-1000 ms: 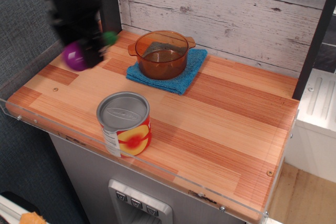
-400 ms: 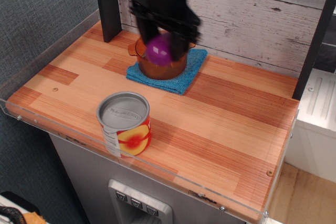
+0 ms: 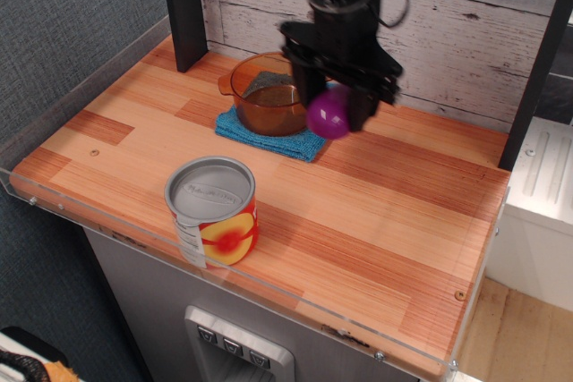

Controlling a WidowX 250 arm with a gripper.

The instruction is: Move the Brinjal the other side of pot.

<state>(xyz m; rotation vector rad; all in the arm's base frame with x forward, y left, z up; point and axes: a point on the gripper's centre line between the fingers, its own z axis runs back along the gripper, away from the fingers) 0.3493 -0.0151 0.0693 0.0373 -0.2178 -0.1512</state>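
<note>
Now gripper (image 3: 333,112) is hanging above the table w/ jaws closed round the Brinjal (image 3: 329,114), purple body showing between the black fingers, clear of the wood. It's sitting over the right edge of the blue cloth (image 3: 309,140), just right of the pot (image 3: 271,91). Pot is resting on that cloth near the back wall. Can (image 3: 213,211) is standing upright at the front edge of the table (image 3: 385,212), well apart from both.

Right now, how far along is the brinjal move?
Picked up: the gripper has its jaws shut on the Brinjal above the right edge of the blue cloth, just right of the pot. Left: lower it onto the wooden table and release.
</note>
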